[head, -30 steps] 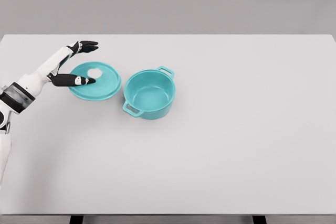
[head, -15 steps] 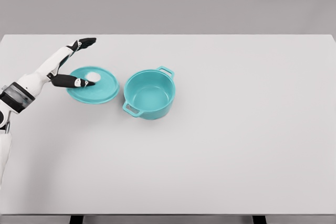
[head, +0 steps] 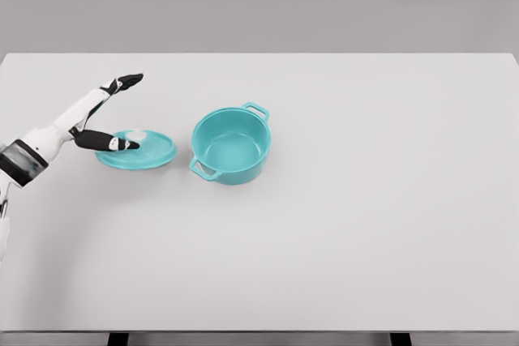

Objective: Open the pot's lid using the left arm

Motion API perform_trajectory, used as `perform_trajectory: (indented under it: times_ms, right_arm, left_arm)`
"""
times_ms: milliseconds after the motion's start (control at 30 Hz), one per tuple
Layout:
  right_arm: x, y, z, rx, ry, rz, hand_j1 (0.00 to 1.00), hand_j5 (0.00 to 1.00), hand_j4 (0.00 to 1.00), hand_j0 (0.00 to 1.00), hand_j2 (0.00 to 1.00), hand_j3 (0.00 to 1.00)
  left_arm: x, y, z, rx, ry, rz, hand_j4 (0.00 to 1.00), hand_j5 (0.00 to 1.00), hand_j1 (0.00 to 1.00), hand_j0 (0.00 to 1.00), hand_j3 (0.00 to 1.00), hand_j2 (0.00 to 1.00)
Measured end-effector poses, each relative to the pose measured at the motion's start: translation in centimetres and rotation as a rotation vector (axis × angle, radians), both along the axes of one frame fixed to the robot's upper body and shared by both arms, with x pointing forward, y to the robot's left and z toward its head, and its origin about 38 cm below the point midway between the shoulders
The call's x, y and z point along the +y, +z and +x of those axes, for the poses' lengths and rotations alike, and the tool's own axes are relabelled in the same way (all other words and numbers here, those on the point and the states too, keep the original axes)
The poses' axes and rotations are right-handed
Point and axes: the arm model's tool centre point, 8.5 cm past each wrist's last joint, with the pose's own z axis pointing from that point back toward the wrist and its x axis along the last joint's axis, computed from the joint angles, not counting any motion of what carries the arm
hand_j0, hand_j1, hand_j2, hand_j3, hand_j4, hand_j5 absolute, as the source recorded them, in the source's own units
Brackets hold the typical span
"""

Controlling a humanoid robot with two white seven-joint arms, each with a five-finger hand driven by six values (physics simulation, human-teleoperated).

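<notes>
A teal pot (head: 231, 145) with two side handles stands uncovered on the white table (head: 340, 200), left of the middle. Its teal lid (head: 138, 150) with a white knob is held above the table to the pot's left, apart from it. My left hand (head: 120, 111) hovers at the lid's left side with fingers spread wide. The thumb reaches over the lid near the knob and the other fingers point away behind it. It holds the lid by the knob. The right arm is out of view.
The lid has gone down and to the left, still tilted and held above the table. My left hand drew back leftward with it and still holds it.
</notes>
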Motion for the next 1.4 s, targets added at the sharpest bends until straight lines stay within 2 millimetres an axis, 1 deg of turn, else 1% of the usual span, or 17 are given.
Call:
perform_trajectory:
  times_ms: [167, 400, 467, 733, 867, 1133, 1233, 1267, 1300, 1333, 1367, 1400]
  right_arm:
    - [0.0, 0.0, 0.0, 0.0, 0.0, 0.0, 1.0, 1.0, 1.0, 1.0, 1.0, 1.0]
    - [0.0, 0.0, 0.0, 0.0, 0.0, 0.0, 1.0, 1.0, 1.0, 1.0, 1.0, 1.0]
    - [0.0, 0.0, 0.0, 0.0, 0.0, 0.0, 1.0, 1.0, 1.0, 1.0, 1.0, 1.0]
    - [0.0, 0.0, 0.0, 0.0, 0.0, 0.0, 1.0, 1.0, 1.0, 1.0, 1.0, 1.0]
    - [0.0, 0.0, 0.0, 0.0, 0.0, 0.0, 1.0, 1.0, 1.0, 1.0, 1.0, 1.0]
    - [0.0, 0.0, 0.0, 0.0, 0.0, 0.0, 1.0, 1.0, 1.0, 1.0, 1.0, 1.0]
    - [0.0, 0.0, 0.0, 0.0, 0.0, 0.0, 1.0, 1.0, 1.0, 1.0, 1.0, 1.0]
    - [0.0, 0.0, 0.0, 0.0, 0.0, 0.0, 1.0, 1.0, 1.0, 1.0, 1.0, 1.0]
    - [0.0, 0.0, 0.0, 0.0, 0.0, 0.0, 1.0, 1.0, 1.0, 1.0, 1.0, 1.0]
    - [0.0, 0.0, 0.0, 0.0, 0.0, 0.0, 1.0, 1.0, 1.0, 1.0, 1.0, 1.0]
    - [0.0, 0.0, 0.0, 0.0, 0.0, 0.0, 1.0, 1.0, 1.0, 1.0, 1.0, 1.0]
    - [0.0, 0.0, 0.0, 0.0, 0.0, 0.0, 1.0, 1.0, 1.0, 1.0, 1.0, 1.0]
  left_arm:
    - [0.1, -0.8, -0.5, 0.017, 0.002, 0.002, 1.0, 1.0, 1.0, 1.0, 1.0, 1.0]
    - [0.2, -1.0, -0.6, 0.024, 0.003, 0.005, 1.0, 1.0, 1.0, 1.0, 1.0, 1.0]
    - [0.6, -1.3, -1.0, 0.034, 0.007, 0.013, 1.0, 1.0, 1.0, 1.0, 1.0, 1.0]
    - [1.2, -1.1, -1.1, 0.033, 0.015, 0.018, 1.0, 1.0, 1.0, 1.0, 1.0, 1.0]
    - [1.9, -0.8, -1.2, 0.032, 0.022, 0.032, 1.0, 1.0, 1.0, 1.0, 1.0, 1.0]
    - [4.3, 0.5, -1.3, 0.014, 0.059, 0.065, 1.0, 1.0, 1.0, 1.0, 1.0, 1.0]
    - [4.8, 0.7, -1.4, 0.011, 0.067, 0.068, 1.0, 1.0, 1.0, 1.0, 1.0, 1.0]
    - [4.8, 0.7, -1.4, 0.01, 0.069, 0.066, 0.89, 0.89, 0.89, 0.89, 0.89, 0.89]
    - [4.8, 0.8, -1.4, 0.008, 0.07, 0.063, 0.75, 0.75, 0.75, 0.75, 0.75, 0.75]
    - [4.9, 0.8, -1.4, 0.006, 0.072, 0.059, 0.83, 0.83, 0.83, 0.83, 0.83, 0.83]
    - [5.0, 0.9, -1.5, 0.003, 0.074, 0.058, 1.0, 1.0, 1.0, 1.0, 1.0, 1.0]
    - [5.0, 1.0, -1.5, 0.002, 0.074, 0.059, 1.0, 1.0, 1.0, 1.0, 1.0, 1.0]
